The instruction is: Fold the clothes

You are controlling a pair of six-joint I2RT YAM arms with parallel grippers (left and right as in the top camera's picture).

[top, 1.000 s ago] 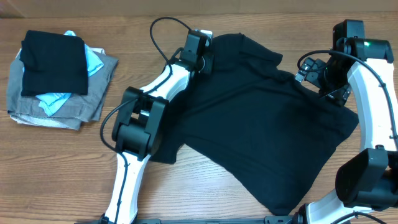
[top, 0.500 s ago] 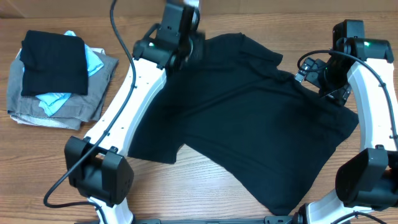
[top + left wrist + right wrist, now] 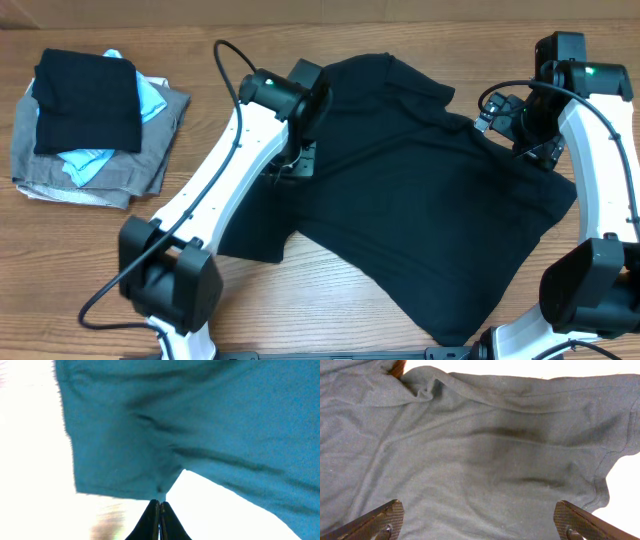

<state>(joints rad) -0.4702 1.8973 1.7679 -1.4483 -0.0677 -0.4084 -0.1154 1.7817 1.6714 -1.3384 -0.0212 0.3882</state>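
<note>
Black T-shirt (image 3: 420, 200) runs diagonally, collar far, hem near; left tool (image 3: 160, 505) closed in the air above sleeve, right tool (image 3: 477, 510) spread wide over side near hem

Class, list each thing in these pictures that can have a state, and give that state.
black T-shirt: unfolded, spread out, rumpled.
left gripper: shut, in the air above the shirt's sleeve; grip on fabric unclear.
right gripper: open, above the shirt.
stack of clothes: folded, black piece on top.
</note>
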